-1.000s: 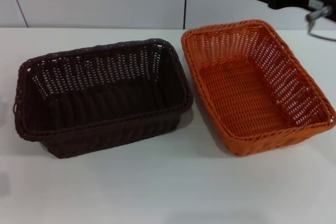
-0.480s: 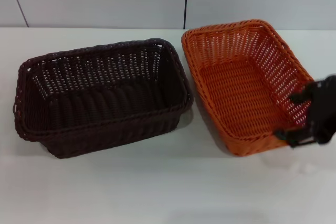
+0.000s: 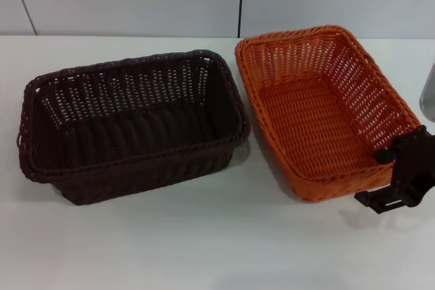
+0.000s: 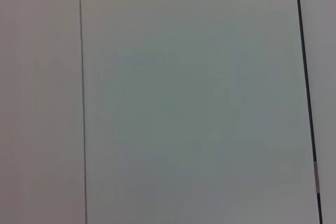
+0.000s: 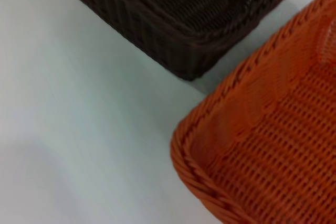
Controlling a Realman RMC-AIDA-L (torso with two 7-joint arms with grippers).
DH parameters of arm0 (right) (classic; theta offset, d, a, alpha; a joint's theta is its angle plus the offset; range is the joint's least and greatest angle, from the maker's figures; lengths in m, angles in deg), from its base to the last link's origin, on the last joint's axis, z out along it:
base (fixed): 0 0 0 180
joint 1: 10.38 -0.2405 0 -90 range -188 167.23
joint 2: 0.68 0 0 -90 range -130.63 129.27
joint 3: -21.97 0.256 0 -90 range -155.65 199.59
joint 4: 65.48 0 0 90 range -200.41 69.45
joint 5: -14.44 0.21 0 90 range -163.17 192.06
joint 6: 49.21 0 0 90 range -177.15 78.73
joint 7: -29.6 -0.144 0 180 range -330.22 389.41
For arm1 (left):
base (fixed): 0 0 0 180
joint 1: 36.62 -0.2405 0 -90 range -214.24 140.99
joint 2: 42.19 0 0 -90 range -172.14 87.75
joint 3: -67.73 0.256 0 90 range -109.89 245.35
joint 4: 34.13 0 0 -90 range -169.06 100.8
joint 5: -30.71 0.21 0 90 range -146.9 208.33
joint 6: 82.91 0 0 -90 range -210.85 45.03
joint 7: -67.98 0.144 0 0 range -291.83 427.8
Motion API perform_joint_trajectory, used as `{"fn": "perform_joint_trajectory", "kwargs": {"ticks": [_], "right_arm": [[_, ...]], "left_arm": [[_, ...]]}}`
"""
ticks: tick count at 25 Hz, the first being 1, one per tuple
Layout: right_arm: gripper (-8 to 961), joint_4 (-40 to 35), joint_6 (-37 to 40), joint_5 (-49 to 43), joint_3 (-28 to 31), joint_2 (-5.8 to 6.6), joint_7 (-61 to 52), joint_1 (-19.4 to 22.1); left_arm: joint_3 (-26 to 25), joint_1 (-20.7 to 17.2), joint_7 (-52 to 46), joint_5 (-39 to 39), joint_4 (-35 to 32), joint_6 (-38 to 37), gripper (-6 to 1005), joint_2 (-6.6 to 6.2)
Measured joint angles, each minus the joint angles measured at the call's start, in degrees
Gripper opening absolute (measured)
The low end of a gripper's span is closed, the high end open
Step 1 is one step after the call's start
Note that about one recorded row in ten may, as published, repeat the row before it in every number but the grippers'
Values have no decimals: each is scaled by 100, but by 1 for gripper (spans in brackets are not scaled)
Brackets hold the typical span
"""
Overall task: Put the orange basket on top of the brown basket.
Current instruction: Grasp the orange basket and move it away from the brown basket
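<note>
Head view: right end effector (image 3: 396, 176), fingers spread, straddles the orange basket (image 3: 319, 110) corner rim; a shallow bite risks slipping, nudging the basket.

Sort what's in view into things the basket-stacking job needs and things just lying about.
Needed for the job:
- orange basket, on the table
- brown basket, beside it to the left
- right end effector, at the orange basket's near right corner

Just there:
- white table
- grey object at the right edge, too cut off to identify
</note>
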Motion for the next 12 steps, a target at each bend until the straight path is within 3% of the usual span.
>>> {"fn": "perform_joint_trajectory", "kwargs": {"ticks": [12], "right_arm": [[764, 1019, -442, -274, -190, -3, 0, -343]], "left_arm": [[31, 3, -6, 27, -6, 19, 809, -11]]}}
